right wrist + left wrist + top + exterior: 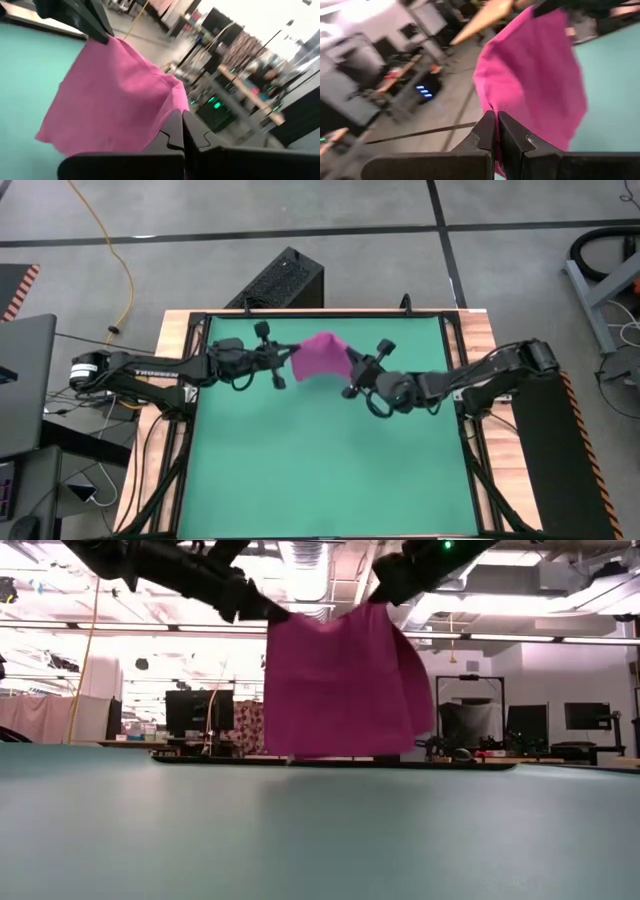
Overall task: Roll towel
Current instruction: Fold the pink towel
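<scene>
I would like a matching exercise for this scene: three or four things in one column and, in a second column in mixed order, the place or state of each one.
Things:
1. magenta-purple soft towel
2. left gripper
3. right gripper
4. green table mat

Places or states:
A. shut on the towel's corner on the picture's right in the high view
B. lies flat under both arms
C. hangs in the air, held by two top corners
D. shut on the towel's corner on the picture's left in the high view

Pairs: 1-C, 2-D, 3-A, 4-B
</scene>
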Motion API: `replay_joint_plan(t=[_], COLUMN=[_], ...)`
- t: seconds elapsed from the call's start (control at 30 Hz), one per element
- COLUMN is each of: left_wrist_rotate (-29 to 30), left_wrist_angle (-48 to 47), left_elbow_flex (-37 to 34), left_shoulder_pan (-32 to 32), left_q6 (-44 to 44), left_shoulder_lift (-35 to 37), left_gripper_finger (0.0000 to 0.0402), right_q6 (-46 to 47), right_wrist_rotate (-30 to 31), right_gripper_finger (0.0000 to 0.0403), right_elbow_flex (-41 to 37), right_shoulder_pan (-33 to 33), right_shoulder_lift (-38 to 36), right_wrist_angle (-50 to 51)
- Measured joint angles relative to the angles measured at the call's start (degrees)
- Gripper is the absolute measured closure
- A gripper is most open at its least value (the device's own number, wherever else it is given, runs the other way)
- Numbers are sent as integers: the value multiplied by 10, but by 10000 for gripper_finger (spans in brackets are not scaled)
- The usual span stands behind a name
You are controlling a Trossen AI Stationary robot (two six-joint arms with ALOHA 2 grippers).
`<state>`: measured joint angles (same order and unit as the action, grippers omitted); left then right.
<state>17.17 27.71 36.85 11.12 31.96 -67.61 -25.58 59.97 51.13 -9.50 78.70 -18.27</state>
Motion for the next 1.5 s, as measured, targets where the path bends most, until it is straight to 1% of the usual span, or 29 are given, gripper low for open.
replay_joint_plan(t=[0.07, 0.17, 0.27, 0.4, 0.47, 0.57, 0.7, 0.77, 0.87, 0.97, 1.03, 1.1, 1.17, 1.23, 1.33, 1.4, 1.43, 1.5], left_wrist_rotate=[11, 11, 8, 11, 23, 51, 97, 112, 110, 73, 54, 38, 29, 25, 33, 63, 85, 128], left_wrist_angle=[14, 1, -9, 13, 34, 65, 83, 80, 75, 55, 52, 51, 47, 37, 9, -7, -14, -16], left_elbow_flex=[1, 1, -17, -83, -122, -181, -234, -250, -261, -263, -263, -263, -263, -262, -262, -262, -262, -262], left_shoulder_pan=[5, 6, -3, -34, -61, -119, -213, -256, -306, -347, -372, -394, -418, -442, -470, -481, -484, -486], left_q6=[13, 14, -1, -13, -37, -92, -151, -173, -215, -238, -252, -272, -304, -337, -381, -395, -393, -352], left_shoulder_lift=[0, 0, 0, 0, 0, 1, 2, 2, 2, 2, 2, 2, 2, 2, 2, 2, 2, 2], left_gripper_finger=[401, 401, 401, 401, 401, 401, 401, 401, 400, 387, 372, 353, 333, 314, 292, 286, 286, 286], right_q6=[-37, -44, -11, 52, 89, 135, 164, 179, 201, 221, 242, 270, 308, 338, 357, 361, 361, 363], right_wrist_rotate=[-14, -51, -77, -98, -106, -108, -129, -142, -152, -153, -154, -172, -192, -196, -189, -171, -156, -131], right_gripper_finger=[400, 400, 400, 400, 400, 400, 395, 386, 368, 354, 350, 349, 348, 347, 347, 346, 346, 345], right_elbow_flex=[0, 0, 0, 0, 0, 0, 19, 40, 73, 95, 105, 110, 114, 114, 115, 115, 115, 115], right_shoulder_pan=[5, 5, -12, -53, -80, -125, -178, -196, -210, -217, -216, -216, -216, -221, -236, -250, -257, -271], right_shoulder_lift=[-1, 2, 23, 87, 125, 186, 259, 289, 330, 362, 380, 391, 398, 398, 392, 389, 384, 377], right_wrist_angle=[-34, -37, -17, 1, -8, -52, -119, -122, -121, -119, -120, -115, -103, -96, -81, -81, -75, -77])
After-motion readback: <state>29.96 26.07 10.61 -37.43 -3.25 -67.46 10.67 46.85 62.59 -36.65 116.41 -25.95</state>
